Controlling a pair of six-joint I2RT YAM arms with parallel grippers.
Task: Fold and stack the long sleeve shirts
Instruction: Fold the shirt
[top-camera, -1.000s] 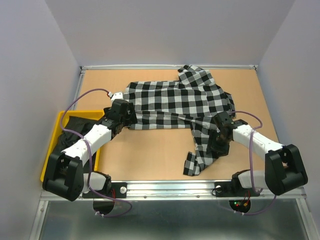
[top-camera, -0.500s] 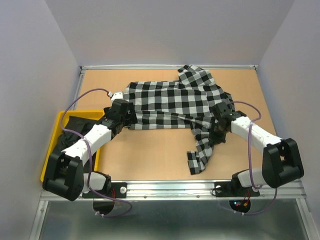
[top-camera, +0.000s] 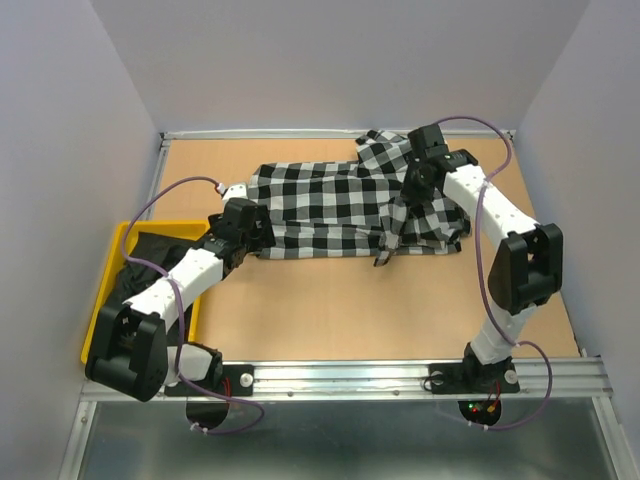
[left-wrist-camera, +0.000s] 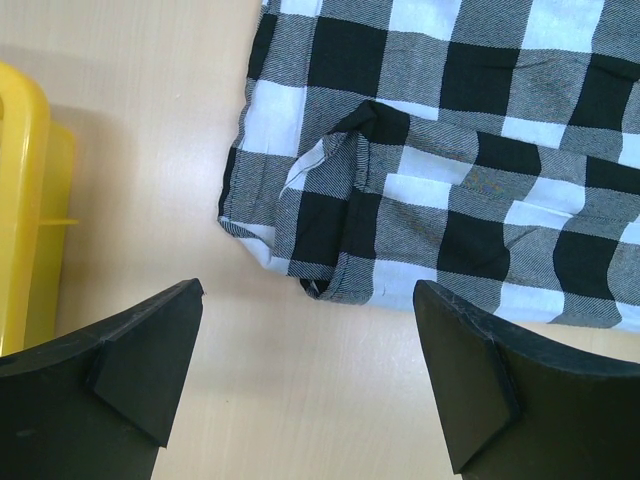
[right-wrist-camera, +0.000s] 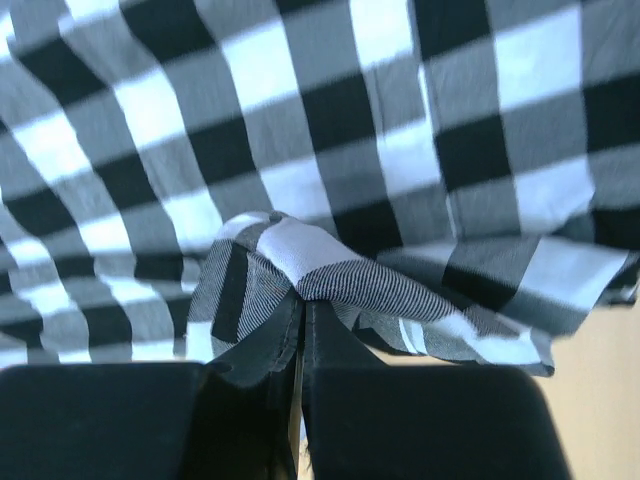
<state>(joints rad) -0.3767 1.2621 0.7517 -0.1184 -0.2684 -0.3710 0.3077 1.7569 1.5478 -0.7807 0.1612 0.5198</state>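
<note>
While the check shirt (top-camera: 330, 205) lay spread across the table (top-camera: 320, 310), to the right of the yellow tray (top-camera: 103, 290) and farther from the arm bases than it, the right gripper (right-wrist-camera: 303, 312) hung above the part of the shirt farthest from the tray. Its fingers (right-wrist-camera: 245, 365) were pressed together on a bunched fold of the check cloth, and more cloth trailed down from the pinch across the shirt. The left gripper (left-wrist-camera: 308, 295) sat low just to the right of the tray, at the shirt's corner nearest the tray. Its fingers (left-wrist-camera: 140, 345) were spread wide, one on each side of that rumpled corner, with nothing between them but table and cloth edge. The black shirt (top-camera: 150, 255) lay crumpled inside the tray, partly hidden by the left arm.
</note>
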